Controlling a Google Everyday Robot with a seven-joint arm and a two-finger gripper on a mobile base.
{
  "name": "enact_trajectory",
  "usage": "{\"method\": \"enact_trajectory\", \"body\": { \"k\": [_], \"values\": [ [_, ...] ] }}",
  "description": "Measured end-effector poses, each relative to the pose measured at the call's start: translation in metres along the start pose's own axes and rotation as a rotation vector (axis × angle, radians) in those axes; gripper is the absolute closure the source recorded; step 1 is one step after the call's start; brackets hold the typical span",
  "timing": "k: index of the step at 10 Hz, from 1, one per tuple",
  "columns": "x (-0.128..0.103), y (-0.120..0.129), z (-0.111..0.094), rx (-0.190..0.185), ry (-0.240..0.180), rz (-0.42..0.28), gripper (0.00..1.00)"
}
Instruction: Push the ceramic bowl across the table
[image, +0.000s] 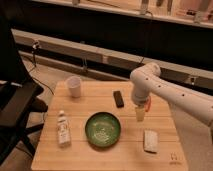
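1. Biggest risk I can see: the round green glazed ceramic bowl (102, 129) has a low sloped wall, so if the white arm's gripper (140, 114) comes in too high it'll probably ride over the rim or tip the bowl instead of sliding it.
2. Second worry is clutter. A push toward the far-left corner heads for the small white cup (74, 85), and a straight-left push sends it at the small clear bottle with a white cap (62, 129). The flat black rectangular device (118, 98) sits just behind the bowl too.
3. The bowl sits near the front-middle of the light wooden plank table (95, 157). The gripper hangs to the bowl's right and slightly behind, near but not touching.
4. The gripper is spread wide, but I can't tell whether it's got anything.
5. A pale rectangular sponge-like block (150, 140) lies front-right, out of the way.
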Motion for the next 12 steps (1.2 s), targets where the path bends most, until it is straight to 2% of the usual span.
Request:
{"method": "enact_trajectory", "body": {
  "k": [1, 2, 3, 4, 6, 8, 9, 12],
  "values": [
    [0.0, 0.0, 0.001, -0.001, 0.003, -0.002, 0.26],
    [0.0, 0.003, 0.001, 0.009, 0.019, -0.014, 0.36],
    [-0.004, 0.006, 0.001, 0.024, 0.049, -0.038, 0.46],
    [-0.015, 0.009, 0.005, 0.04, 0.06, -0.084, 0.56],
    [-0.023, 0.022, 0.018, 0.068, 0.044, -0.159, 0.76],
    [-0.036, 0.031, 0.034, 0.065, 0.039, -0.207, 0.96],
    [-0.037, 0.035, 0.039, 0.057, 0.042, -0.219, 1.0],
    [-0.047, 0.045, 0.054, 0.02, 0.032, -0.248, 1.0]
  ]
}}
